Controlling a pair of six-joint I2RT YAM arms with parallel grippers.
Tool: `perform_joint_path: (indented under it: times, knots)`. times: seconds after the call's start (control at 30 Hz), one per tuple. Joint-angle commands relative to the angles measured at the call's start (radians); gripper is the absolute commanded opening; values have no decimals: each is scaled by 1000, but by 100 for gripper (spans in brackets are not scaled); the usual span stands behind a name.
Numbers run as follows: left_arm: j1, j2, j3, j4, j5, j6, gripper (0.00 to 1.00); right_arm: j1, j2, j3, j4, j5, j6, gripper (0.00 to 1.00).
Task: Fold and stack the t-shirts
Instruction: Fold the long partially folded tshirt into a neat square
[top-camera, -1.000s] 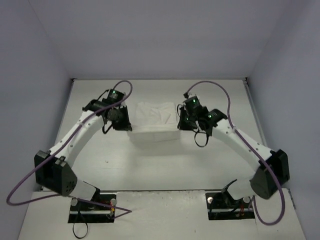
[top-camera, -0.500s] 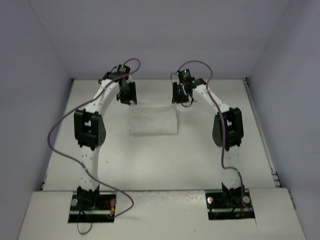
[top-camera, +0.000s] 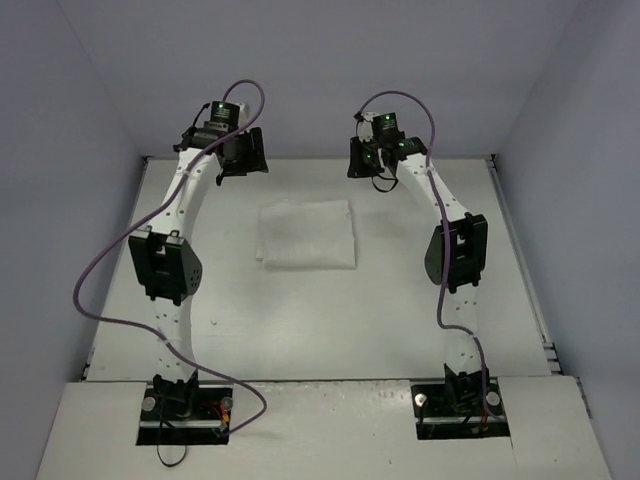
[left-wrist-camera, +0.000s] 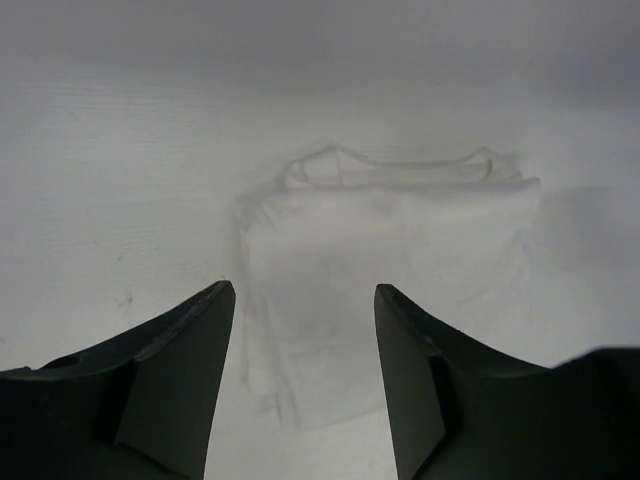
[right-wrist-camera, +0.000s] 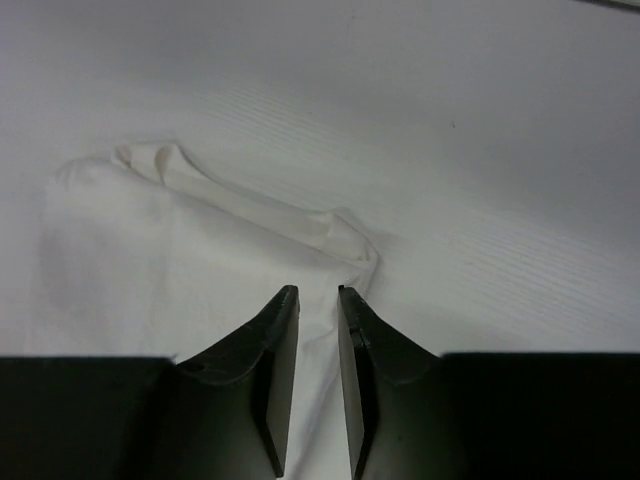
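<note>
One white t-shirt (top-camera: 306, 234) lies folded into a flat rectangle in the middle of the table, with no red print showing. My left gripper (top-camera: 243, 155) hangs raised beyond the shirt's far left corner. In the left wrist view its jaws (left-wrist-camera: 303, 287) stand wide open and empty, with the t-shirt (left-wrist-camera: 390, 250) on the table below them. My right gripper (top-camera: 362, 160) hangs raised beyond the far right corner. Its jaws (right-wrist-camera: 317, 289) are only narrowly apart and hold nothing. The t-shirt (right-wrist-camera: 150, 240) and its bunched corner lie beneath.
The white table (top-camera: 300, 310) is boxed in by pale walls at the left (top-camera: 70, 150), back and right. Both arms reach from their bases at the near edge along either side of the shirt, purple cables looping off them.
Both grippers let go of the shirt, then rose and drew back past its far edge. The left jaws opened wide. The shirt now lies flat as a folded rectangle.
</note>
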Motion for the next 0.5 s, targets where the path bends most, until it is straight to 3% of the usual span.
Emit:
perform_joint_path:
  times: [0.0,0.1,0.17,0.3,0.4,0.47]
  knots:
    - [-3,-219,-172,39,12,4,54,7,-152,-76,15,-70,-103,19]
    - [17,-438,-361,50,-90,35,58,2,-300,-294,81,98,-107,29]
    - [57,-541,-436,47,-113,54,61,-16,-422,-392,111,206,-102,48]
    - [151,-748,-508,45,-115,62,65,-90,-670,-497,124,324,-84,76]
    - [160,-873,-503,-4,-191,128,66,-129,-836,-602,132,445,-79,97]
    - [161,-921,-483,-48,-260,161,67,-145,-970,-661,135,534,-50,100]
